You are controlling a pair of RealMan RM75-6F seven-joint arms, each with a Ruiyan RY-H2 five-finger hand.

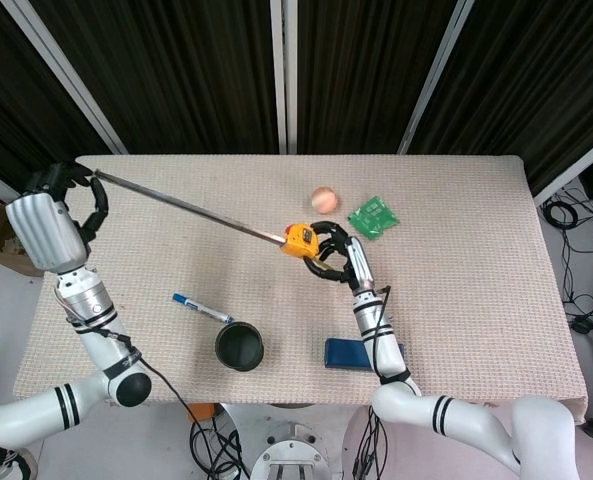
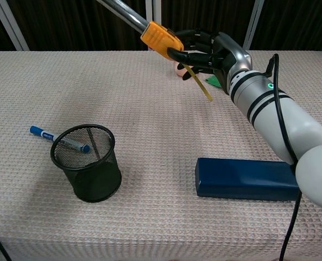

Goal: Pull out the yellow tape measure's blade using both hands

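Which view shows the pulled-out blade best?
Head view. The blade shows whole there, stretched from the left hand to the yellow tape measure in the right hand. Chest view catches only a short stub at the case, cut off by the top edge.

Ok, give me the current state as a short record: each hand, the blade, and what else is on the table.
left hand: grips the blade's far end, off the table's left edge
right hand: holds the yellow tape measure above the table
blade: drawn out long, straight between the hands
strap: hangs loose from the case
table: blue marker, mesh pen cup, blue box, peach ball, green packet
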